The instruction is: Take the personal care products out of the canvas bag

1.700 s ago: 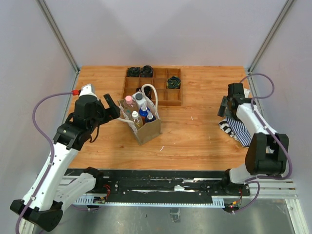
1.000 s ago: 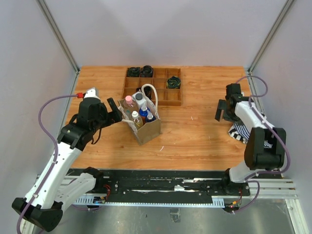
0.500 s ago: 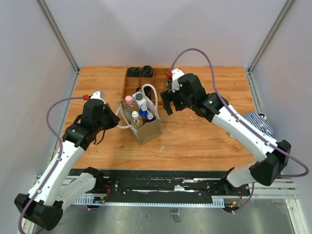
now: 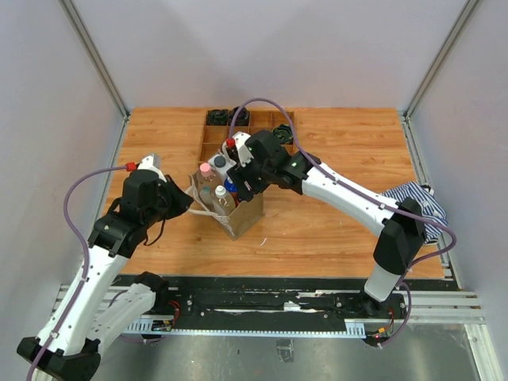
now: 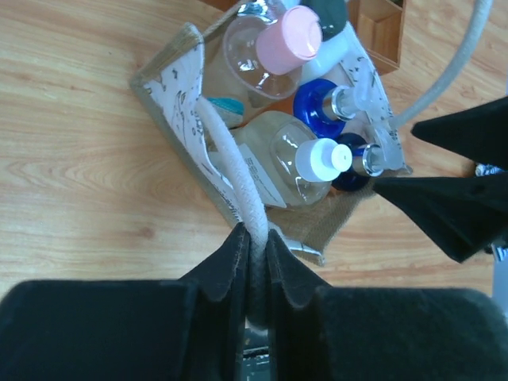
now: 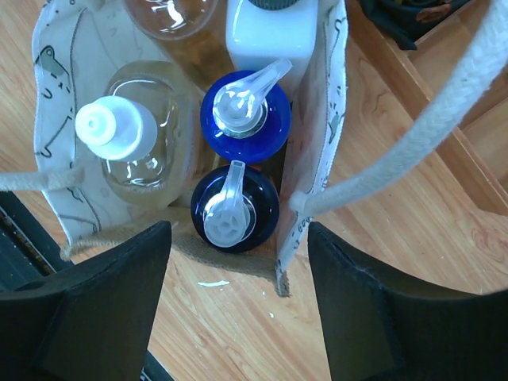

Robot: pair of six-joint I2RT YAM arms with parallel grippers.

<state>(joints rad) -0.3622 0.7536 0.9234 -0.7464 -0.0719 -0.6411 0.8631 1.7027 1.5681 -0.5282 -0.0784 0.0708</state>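
Observation:
The canvas bag (image 4: 248,213) stands mid-table with the personal care products upright inside. In the left wrist view I see a pink-capped bottle (image 5: 290,36), a white-capped bottle (image 5: 324,159) and a blue pump bottle (image 5: 321,101). My left gripper (image 5: 254,236) is shut on the bag's near white rope handle (image 5: 234,171), at the bag's left side (image 4: 190,198). My right gripper (image 6: 238,234) hovers open just above the bag (image 4: 240,184). Its fingers (image 6: 103,302) straddle the dark blue pump bottle (image 6: 234,208) and the bag's wall (image 6: 317,143) without touching them.
A brown wooden compartment tray (image 4: 213,144) lies right behind the bag, with black coiled rolls (image 4: 218,117) in its far cells. The blue-and-white striped cloth (image 4: 417,208) lies at the table's right edge. The second rope handle (image 6: 421,127) arcs beside my right fingers.
My right arm has swung from the table's right side over to the bag, and its jaws have narrowed. My left gripper has closed on the rope handle.

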